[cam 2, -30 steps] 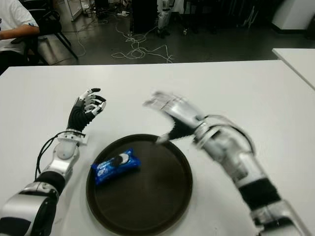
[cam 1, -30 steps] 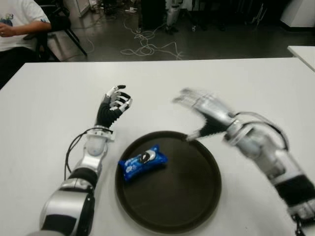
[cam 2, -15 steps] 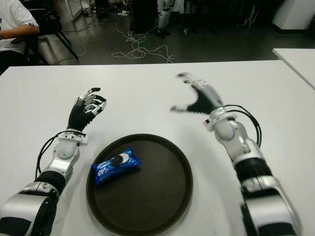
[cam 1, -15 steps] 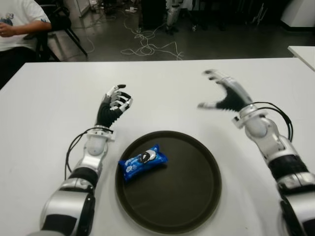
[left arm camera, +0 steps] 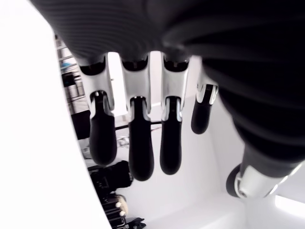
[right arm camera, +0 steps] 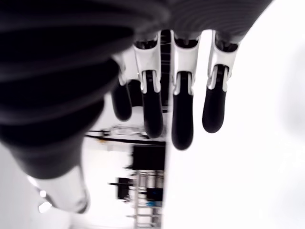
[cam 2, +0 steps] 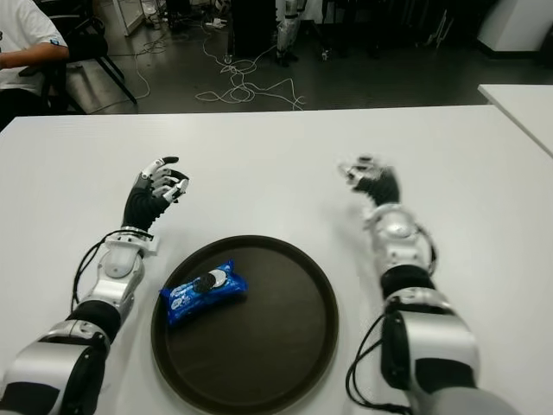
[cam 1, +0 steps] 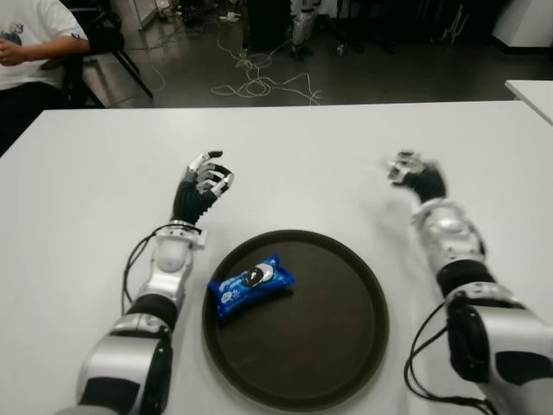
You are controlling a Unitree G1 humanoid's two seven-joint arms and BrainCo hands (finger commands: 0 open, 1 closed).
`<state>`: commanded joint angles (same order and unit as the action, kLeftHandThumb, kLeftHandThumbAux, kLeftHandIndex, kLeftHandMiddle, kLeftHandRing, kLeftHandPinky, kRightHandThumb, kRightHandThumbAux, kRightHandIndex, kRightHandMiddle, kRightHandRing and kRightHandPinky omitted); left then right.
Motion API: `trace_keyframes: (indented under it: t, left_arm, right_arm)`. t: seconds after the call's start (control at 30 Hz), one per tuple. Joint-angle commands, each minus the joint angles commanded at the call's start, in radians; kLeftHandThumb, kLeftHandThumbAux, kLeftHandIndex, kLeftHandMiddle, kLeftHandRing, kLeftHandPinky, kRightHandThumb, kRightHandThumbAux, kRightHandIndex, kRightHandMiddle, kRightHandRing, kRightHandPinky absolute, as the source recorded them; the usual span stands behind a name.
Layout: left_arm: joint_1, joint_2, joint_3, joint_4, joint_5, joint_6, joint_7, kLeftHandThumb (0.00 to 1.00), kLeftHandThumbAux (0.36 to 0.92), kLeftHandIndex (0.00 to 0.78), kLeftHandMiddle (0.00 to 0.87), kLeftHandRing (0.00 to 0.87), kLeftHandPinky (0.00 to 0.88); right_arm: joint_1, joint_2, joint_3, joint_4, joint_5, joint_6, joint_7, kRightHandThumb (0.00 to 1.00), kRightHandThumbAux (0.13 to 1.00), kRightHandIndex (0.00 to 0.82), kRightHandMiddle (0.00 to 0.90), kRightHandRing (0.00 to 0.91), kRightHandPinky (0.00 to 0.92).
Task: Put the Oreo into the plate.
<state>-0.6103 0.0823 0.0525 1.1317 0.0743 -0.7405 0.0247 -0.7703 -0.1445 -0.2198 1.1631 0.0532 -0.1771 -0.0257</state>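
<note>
A blue Oreo packet lies inside the round dark plate, on its left part. My right hand shows on the white table to the far right of the plate, empty, its fingers relaxed. My left hand shows beyond the plate's left side, fingers loosely spread and holding nothing. Both wrist views show only bare fingers with nothing between them.
The white table stretches wide around the plate. A seated person is at the far left beyond the table's edge. Cables lie on the dark floor behind. Another white table's corner shows at the right.
My right hand has drawn back from over the plate's far rim to the right and down toward the table. The Oreo packet and the left hand have stayed put.
</note>
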Motion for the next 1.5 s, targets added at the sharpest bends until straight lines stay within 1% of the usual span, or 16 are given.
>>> trace_keyframes:
  t: [0.17,0.3,0.33,0.37,0.47,0.53,0.7,0.8,0.9,0.97,1.07,1.13,1.2,1.27,1.4,1.5]
  left_arm:
    - [0.002,0.000,0.007,-0.013,-0.015,0.028,-0.026,0.511,0.625,0.232,0.446,0.511,0.586]
    - [0.003,0.003,0.012,-0.018,-0.027,0.046,-0.045,0.506,0.620,0.226,0.443,0.510,0.583]
    - [0.003,0.003,0.012,-0.019,-0.028,0.048,-0.049,0.492,0.615,0.227,0.444,0.511,0.581]
    - [0.003,0.004,0.013,-0.019,-0.028,0.050,-0.051,0.482,0.612,0.227,0.446,0.511,0.581]
    - [0.003,0.005,0.014,-0.019,-0.029,0.055,-0.055,0.463,0.604,0.228,0.433,0.496,0.567]
    - [0.003,0.006,0.014,-0.020,-0.030,0.058,-0.060,0.467,0.602,0.230,0.433,0.496,0.569]
    - [0.004,0.008,0.015,-0.021,-0.036,0.060,-0.072,0.479,0.600,0.235,0.442,0.505,0.576]
    - [0.005,0.007,0.017,-0.021,-0.040,0.056,-0.077,0.486,0.601,0.238,0.431,0.502,0.572]
    - [0.006,0.005,0.018,-0.022,-0.044,0.052,-0.082,0.499,0.603,0.242,0.426,0.501,0.573]
    - [0.007,0.005,0.018,-0.023,-0.043,0.049,-0.080,0.500,0.607,0.243,0.434,0.504,0.577]
    - [0.010,0.004,0.017,-0.024,-0.042,0.045,-0.079,0.496,0.612,0.240,0.432,0.500,0.572]
    - [0.011,0.004,0.018,-0.025,-0.043,0.044,-0.080,0.496,0.613,0.239,0.430,0.498,0.572]
    - [0.013,0.005,0.019,-0.028,-0.046,0.043,-0.085,0.496,0.612,0.238,0.423,0.495,0.570]
    - [0.014,0.006,0.021,-0.030,-0.048,0.043,-0.088,0.495,0.607,0.237,0.417,0.490,0.563]
    - [0.020,0.004,0.024,-0.039,-0.056,0.049,-0.100,0.494,0.601,0.238,0.423,0.492,0.558]
    - [0.024,0.003,0.024,-0.047,-0.060,0.055,-0.105,0.495,0.598,0.234,0.433,0.497,0.559]
  right_arm:
    - [0.003,0.008,-0.003,0.006,0.008,-0.014,0.011,0.162,0.751,0.329,0.425,0.476,0.492]
    - [0.007,0.016,-0.006,0.008,0.014,-0.027,0.023,0.192,0.744,0.334,0.438,0.484,0.492]
    - [0.007,0.017,-0.008,0.008,0.016,-0.028,0.027,0.364,0.740,0.361,0.434,0.483,0.496]
    - [0.008,0.018,-0.009,0.008,0.019,-0.028,0.030,0.475,0.737,0.379,0.432,0.483,0.499]
    - [0.008,0.020,-0.011,0.009,0.023,-0.027,0.037,0.607,0.733,0.400,0.422,0.478,0.503]
    - [0.008,0.021,-0.018,0.007,0.033,-0.019,0.047,0.637,0.733,0.404,0.418,0.480,0.508]
    - [0.011,0.021,-0.037,-0.015,0.068,0.002,0.080,0.662,0.733,0.407,0.423,0.491,0.516]
    - [0.020,0.020,-0.043,-0.047,0.084,0.012,0.098,0.665,0.733,0.408,0.436,0.499,0.520]
    - [0.038,0.028,-0.047,-0.101,0.104,0.019,0.110,0.666,0.734,0.408,0.455,0.510,0.528]
    - [0.060,0.041,-0.051,-0.162,0.123,0.024,0.122,0.667,0.733,0.409,0.469,0.520,0.539]
    - [0.106,0.061,-0.050,-0.286,0.150,0.055,0.131,0.668,0.733,0.410,0.484,0.533,0.556]
    - [0.130,0.068,-0.045,-0.346,0.157,0.080,0.128,0.669,0.732,0.410,0.492,0.541,0.569]
    - [0.189,0.085,-0.037,-0.479,0.170,0.119,0.121,0.671,0.732,0.411,0.496,0.547,0.576]
    - [0.228,0.094,-0.031,-0.567,0.178,0.151,0.115,0.674,0.731,0.411,0.496,0.550,0.579]
    - [0.280,0.101,-0.030,-0.669,0.182,0.183,0.100,0.677,0.730,0.412,0.490,0.549,0.583]
    - [0.297,0.103,-0.029,-0.698,0.177,0.193,0.085,0.680,0.729,0.414,0.488,0.548,0.588]
